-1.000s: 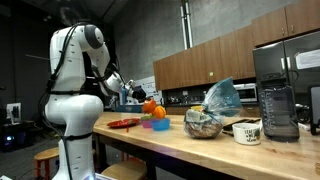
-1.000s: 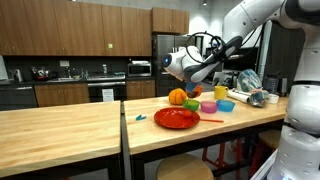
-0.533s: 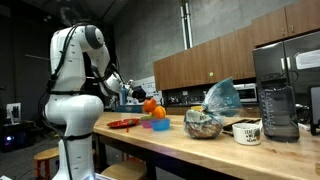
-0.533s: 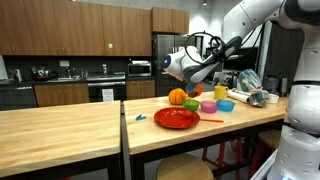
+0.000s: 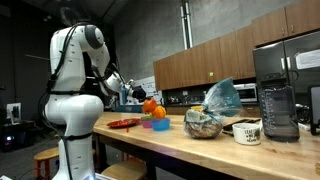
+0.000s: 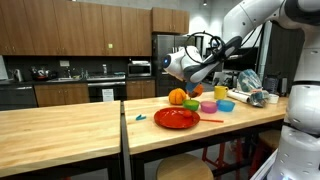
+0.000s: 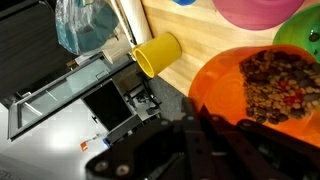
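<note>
Gripper (image 5: pixel 138 97) clenched, its dark fingers drawn together on the near rim of an orange bowl (image 7: pixel 215 85); the rim is pinched between them; nothing else sits in the jaws.

Orange bowl held above a cluster of bright dishes; in an exterior view it hangs just above and behind a flat red plate (image 6: pixel 177 118); it is lifted clear of the bench.
Its mouth is tipped sideways, towards the green bowl, with loose brown crumbly filling (image 7: pixel 265 90) still inside; a wrist arriving from above meets the thin rim first, the likeliest part for narrow jaws to take.

Being round, the bowl has no long axis across the bench; its only axis runs out through the opening; in the wrist view the filled hollow lies toward 3 o'clock of the gripper.

Around it in the wrist view: a yellow cup (image 7: pixel 158 53) standing upright at 11 o'clock; a pink bowl (image 7: pixel 255 12) at 1 o'clock; a green bowl (image 7: pixel 305 40) at 2 o'clock, below the orange rim; a crumpled clear plastic bag (image 7: pixel 80 22) far off at 10 o'clock.
</note>
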Robot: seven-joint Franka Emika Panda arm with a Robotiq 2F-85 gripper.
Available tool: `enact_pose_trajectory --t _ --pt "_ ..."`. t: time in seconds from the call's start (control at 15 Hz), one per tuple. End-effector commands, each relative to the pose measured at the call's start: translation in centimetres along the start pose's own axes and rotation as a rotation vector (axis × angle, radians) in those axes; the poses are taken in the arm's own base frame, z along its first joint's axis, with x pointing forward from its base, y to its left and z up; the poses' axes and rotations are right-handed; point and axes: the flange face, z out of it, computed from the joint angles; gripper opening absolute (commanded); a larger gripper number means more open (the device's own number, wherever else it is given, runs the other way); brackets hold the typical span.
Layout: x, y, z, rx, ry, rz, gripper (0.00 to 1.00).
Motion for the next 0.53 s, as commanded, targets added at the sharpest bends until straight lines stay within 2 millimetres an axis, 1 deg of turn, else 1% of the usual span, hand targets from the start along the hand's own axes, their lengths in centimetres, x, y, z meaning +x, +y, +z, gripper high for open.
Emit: enact_pose_trajectory --t 0.0,0.47 --pt "0.7 1.9 0.0 0.038 -0.035 0.026 0.01" --pt "1.1 5.5 1.5 0.084 -0.118 0.097 0.01"
